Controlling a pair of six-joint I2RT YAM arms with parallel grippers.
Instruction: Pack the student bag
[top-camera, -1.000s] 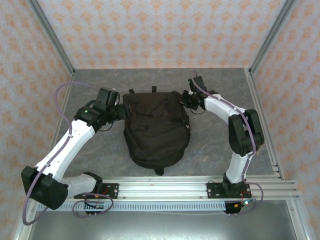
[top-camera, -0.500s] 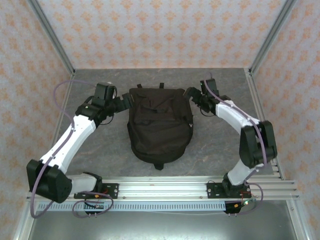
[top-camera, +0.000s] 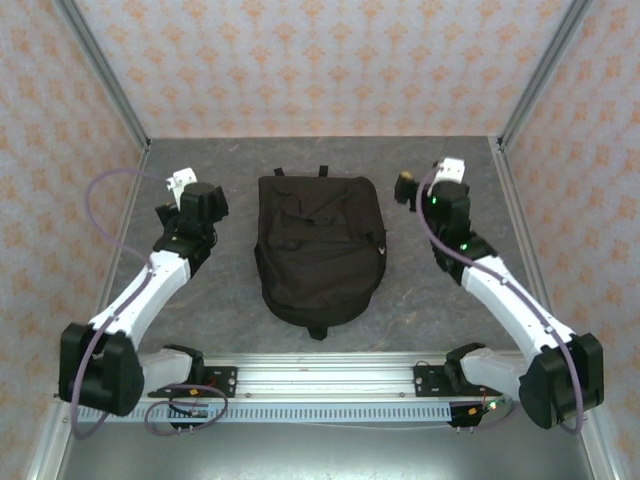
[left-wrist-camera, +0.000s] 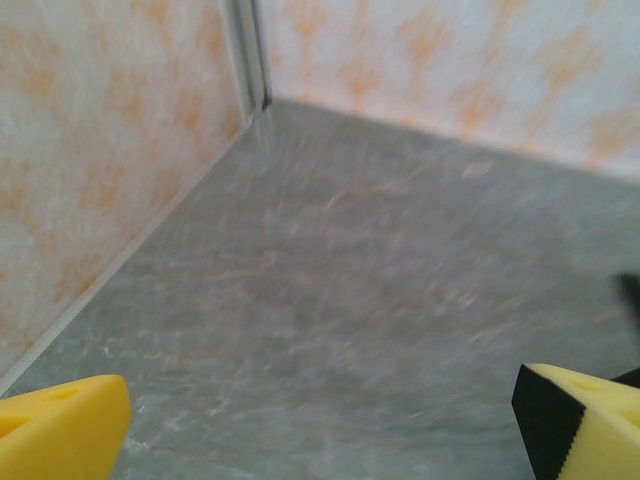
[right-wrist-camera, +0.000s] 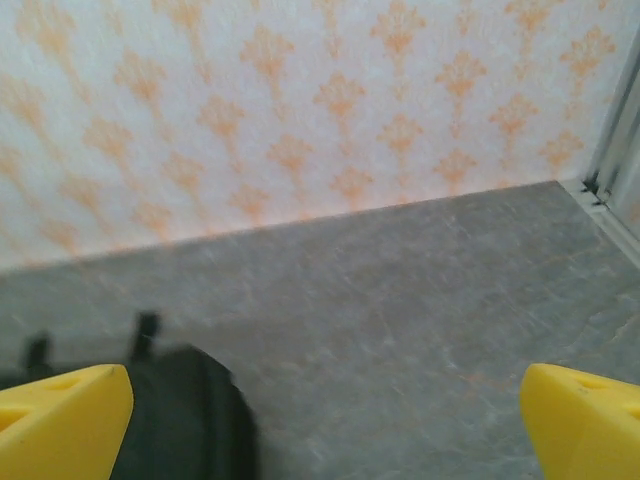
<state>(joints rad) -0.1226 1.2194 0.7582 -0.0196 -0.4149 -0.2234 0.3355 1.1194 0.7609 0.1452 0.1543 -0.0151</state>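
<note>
The student bag (top-camera: 320, 245), a large black backpack, lies flat in the middle of the grey table with its top loop toward the near rail. My left gripper (top-camera: 203, 200) hovers to the left of the bag, apart from it. In the left wrist view the left gripper (left-wrist-camera: 320, 430) is open, its yellow pads (left-wrist-camera: 60, 430) wide apart over bare table. My right gripper (top-camera: 408, 187) hangs to the right of the bag's far corner, not touching it. The right gripper (right-wrist-camera: 320, 420) is open too, with the bag (right-wrist-camera: 170, 420) low at the left of that view.
Patterned walls (top-camera: 320, 70) close the table on three sides, with metal posts (top-camera: 100, 70) at the far corners. The aluminium rail (top-camera: 320, 375) carrying both arm bases runs along the near edge. Grey table (top-camera: 450, 300) shows on both sides of the bag.
Both grippers have opened and let go of the bag's far corners. Both arms have drawn back outward from the bag. The bag has shifted slightly to the right and lies still.
</note>
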